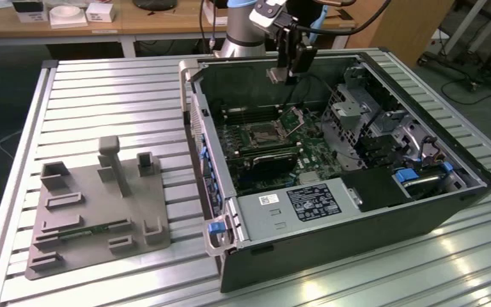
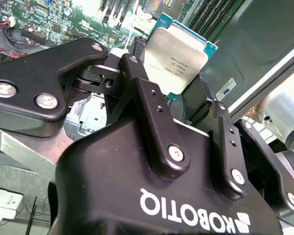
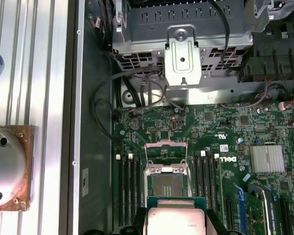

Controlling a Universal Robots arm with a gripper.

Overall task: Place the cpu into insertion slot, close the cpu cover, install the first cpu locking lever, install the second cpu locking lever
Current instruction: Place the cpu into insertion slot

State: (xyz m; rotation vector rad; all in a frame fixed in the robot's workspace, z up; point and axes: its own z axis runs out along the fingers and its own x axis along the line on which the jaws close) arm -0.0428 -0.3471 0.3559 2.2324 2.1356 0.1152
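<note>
holding the cpu (image 2: 179,51) by two opposite edges, the gripper (image 2: 167,70) has its black fingers (image 2: 148,100) clenched on it, one on each side. the cpu is a flat square chip. its top is a silvery-grey metal plate with fine dark print, and a thin blue-green border runs around that plate. in the exterior view the chip is a small pale square under the fingers, hanging in the air above the open computer case (image 1: 331,243) and well apart from the green motherboard (image 3: 225,132) below.

the insertion slot (image 3: 165,185) is a dark square with a silvery rim, and it lies between two groups of long black memory slots (image 3: 130,186). nothing sits in it. the cpu cover (image 3: 165,145) is a thin metal frame with an open middle, and it stands raised on its hinge at the far edge of the slot.

in the first wrist view the chip is cut off by the edge of the picture, so only part of its top shows. its underside is hidden in all views. in the second wrist view the gripper body covers the lower corner of the chip. the contacts inside the slot are too small to make out, and the thin levers beside it are hard to tell from the rim.
</note>
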